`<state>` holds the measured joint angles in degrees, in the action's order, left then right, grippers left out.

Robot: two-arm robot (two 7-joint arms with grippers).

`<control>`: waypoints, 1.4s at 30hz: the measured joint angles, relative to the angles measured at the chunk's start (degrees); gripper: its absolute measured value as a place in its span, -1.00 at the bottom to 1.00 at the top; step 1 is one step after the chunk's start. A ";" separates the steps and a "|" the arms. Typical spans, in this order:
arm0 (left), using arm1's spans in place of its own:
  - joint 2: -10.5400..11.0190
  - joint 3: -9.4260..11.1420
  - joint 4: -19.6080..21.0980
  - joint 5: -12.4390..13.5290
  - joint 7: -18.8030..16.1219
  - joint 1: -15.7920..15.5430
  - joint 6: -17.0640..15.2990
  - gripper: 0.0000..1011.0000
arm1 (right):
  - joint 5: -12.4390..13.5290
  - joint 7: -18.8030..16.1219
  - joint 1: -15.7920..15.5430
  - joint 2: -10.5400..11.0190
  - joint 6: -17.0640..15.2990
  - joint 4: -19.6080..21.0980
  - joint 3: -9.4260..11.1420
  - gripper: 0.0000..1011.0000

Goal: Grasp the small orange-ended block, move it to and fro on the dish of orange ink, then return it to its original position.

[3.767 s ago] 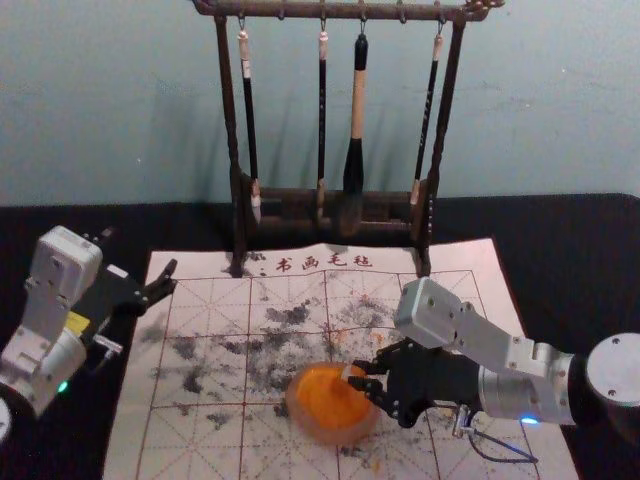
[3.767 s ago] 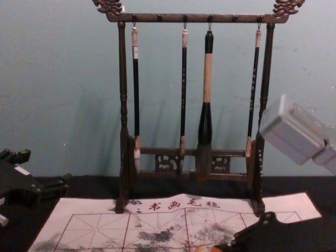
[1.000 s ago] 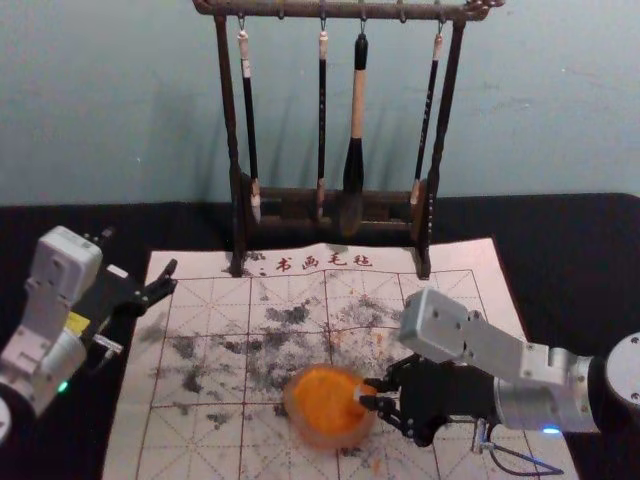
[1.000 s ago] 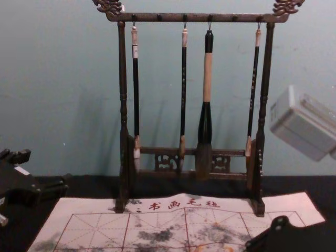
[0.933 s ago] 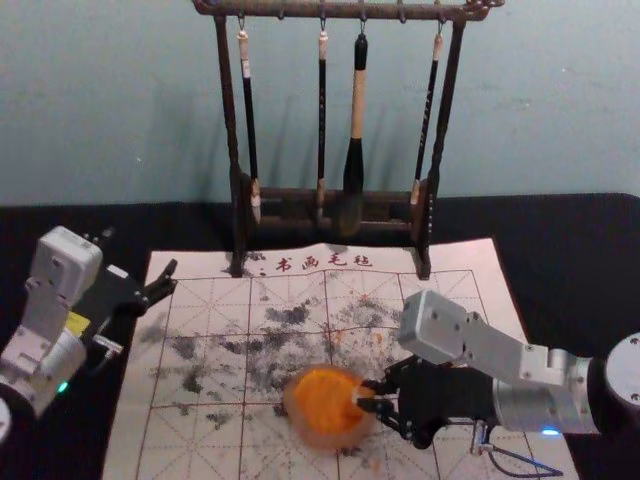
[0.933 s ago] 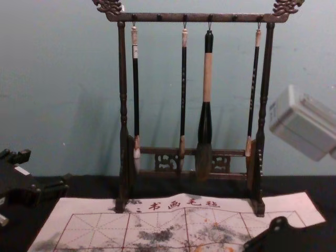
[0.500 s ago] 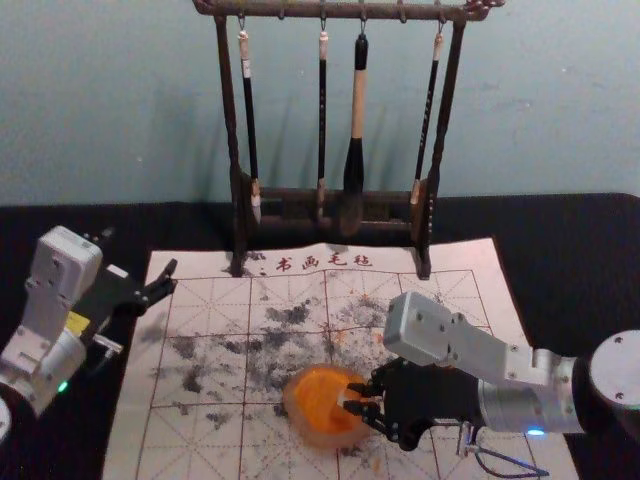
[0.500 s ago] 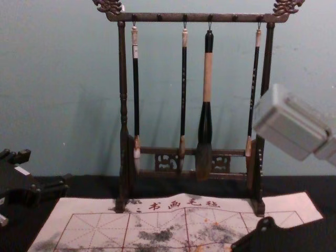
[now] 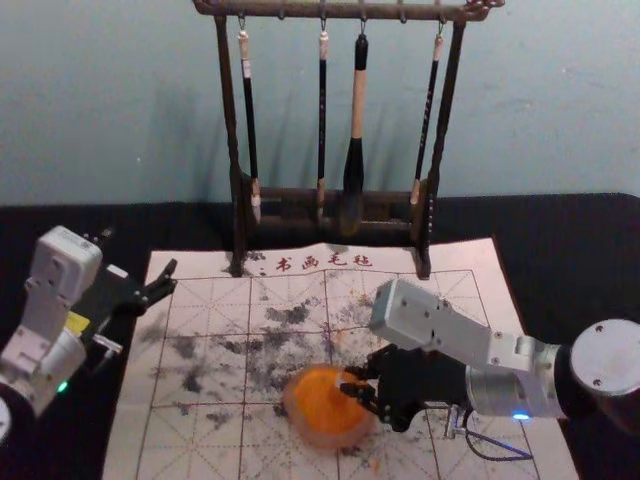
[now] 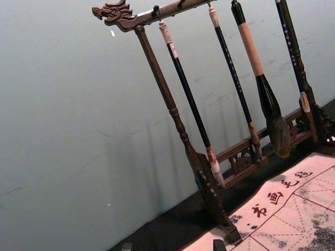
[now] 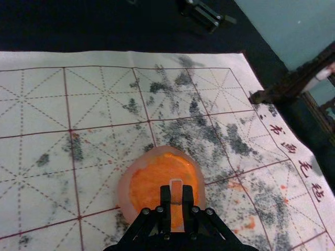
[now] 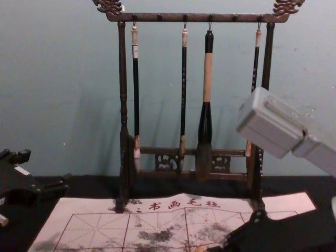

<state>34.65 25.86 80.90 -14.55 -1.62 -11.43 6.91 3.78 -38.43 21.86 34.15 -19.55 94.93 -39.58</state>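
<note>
- At the left of the head view, the left gripper [image 9: 140, 251] is parked beside the sheet's far left corner, its fingers spread wide apart with nothing between them.
- The white sheet [image 9: 200, 450], ruled with red lines and blotched with grey and orange, lies on the black table cover [image 9: 560, 230].
- Near its far edge, the dark brush stand [image 9: 228, 110] holds four hanging brushes [image 9: 357, 100].
- The round dish [image 9: 292, 412] of orange ink [image 9: 318, 400] sits on the near part of the sheet.
- The small block [image 11: 176, 191] is over the ink, pinched between fingertips; whether it touches the ink, I cannot tell.
- Reaching in from the right, the right gripper [image 9: 349, 381] is over the dish's right side, nearly closed, gripping the block.
</note>
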 joint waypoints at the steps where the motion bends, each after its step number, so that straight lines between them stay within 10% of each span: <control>1: 0.00 0.00 0.00 0.00 0.00 0.00 0.00 0.98 | -0.13 0.13 0.11 -0.13 -0.16 -0.24 0.11 -0.83; 14: 0.00 0.00 0.00 0.00 0.00 0.00 0.00 0.98 | 0.80 -0.07 -0.87 0.84 -1.17 0.64 1.93 -0.83; 27: 0.00 0.00 0.00 0.00 0.00 0.00 0.00 0.98 | 7.54 2.70 -4.36 3.82 -3.46 4.52 8.34 -0.83; 42: 0.00 0.00 0.00 0.00 0.00 0.00 0.00 0.98 | 8.41 8.92 -8.42 6.56 -5.47 5.68 14.73 -0.83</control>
<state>34.65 25.86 80.90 -14.55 -1.62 -11.43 6.91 12.19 -29.51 13.43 40.70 -25.02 100.62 -24.85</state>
